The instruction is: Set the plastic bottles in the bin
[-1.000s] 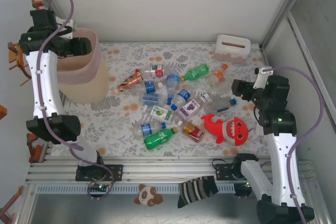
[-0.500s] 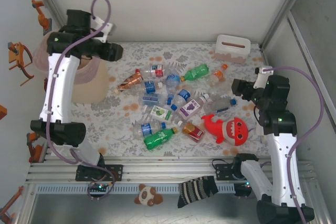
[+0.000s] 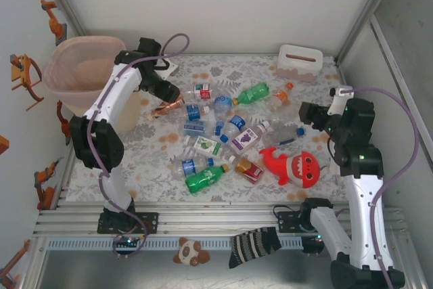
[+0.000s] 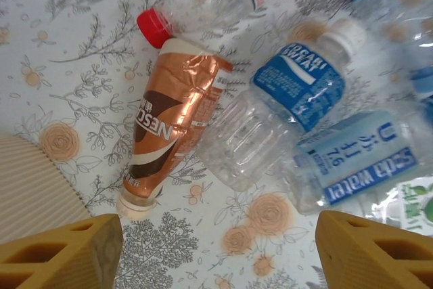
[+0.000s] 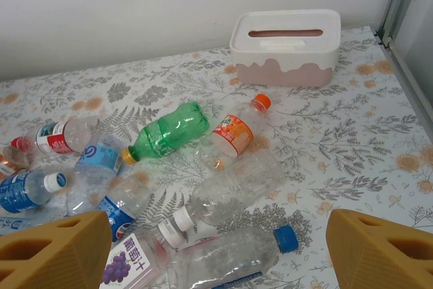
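Left pincer [image 4: 216, 252], spread and empty, hangs over the copper-labelled bottle [image 4: 172, 133], which lies on the floral tabletop [image 4: 61, 45] near the pink bin [image 3: 74, 65]. Right pincer [image 5: 218, 248], likewise spread and empty, faces the green bottle [image 5: 166, 133] among the scattered others.

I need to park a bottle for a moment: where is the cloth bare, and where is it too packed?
Bare: the near-left patch between the bin and the nearest green bottle; the far strip along the wall up to the white box; the right side in front of that box. Packed: the middle, bottles crowded together across to the shark toy.
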